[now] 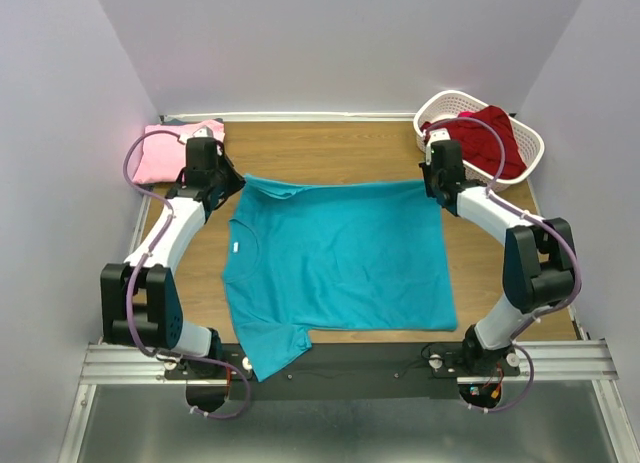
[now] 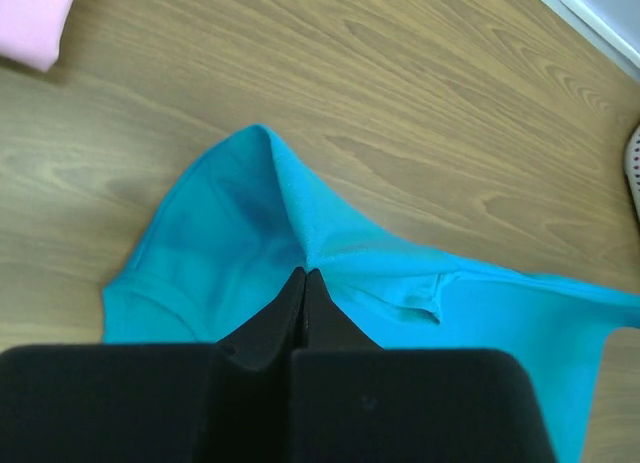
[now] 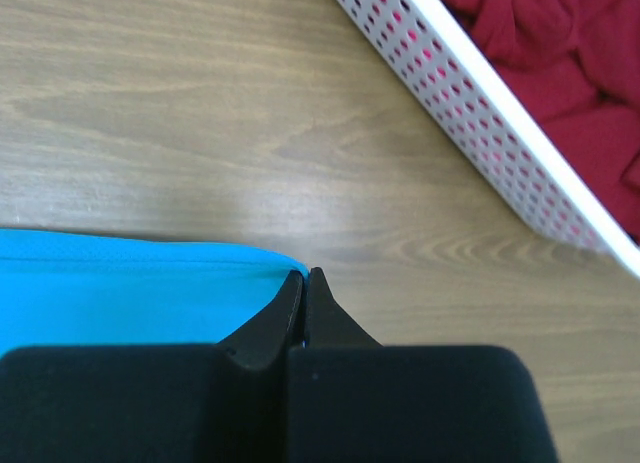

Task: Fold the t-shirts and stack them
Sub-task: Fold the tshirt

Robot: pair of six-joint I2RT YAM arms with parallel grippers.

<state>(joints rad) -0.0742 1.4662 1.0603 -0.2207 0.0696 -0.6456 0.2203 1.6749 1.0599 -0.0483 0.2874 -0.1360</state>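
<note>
The teal t-shirt [image 1: 335, 258] lies spread flat on the wooden table, collar to the left. My left gripper [image 1: 232, 183] is shut on its far left sleeve; in the left wrist view the gripper [image 2: 305, 273] pinches the bunched teal t-shirt [image 2: 250, 223]. My right gripper [image 1: 434, 186] is shut on the shirt's far right hem corner; the right wrist view shows that gripper [image 3: 304, 273] closed on the edge of the teal t-shirt [image 3: 130, 288]. The light pink t-shirt [image 1: 165, 151] lies folded at the far left. The dark red t-shirt [image 1: 490, 138] sits crumpled in the basket.
A white slotted basket [image 1: 530, 168] stands at the far right corner, close behind my right gripper; its wall shows in the right wrist view [image 3: 480, 123]. Grey walls enclose the table on three sides. A metal rail [image 1: 350, 361] runs along the near edge.
</note>
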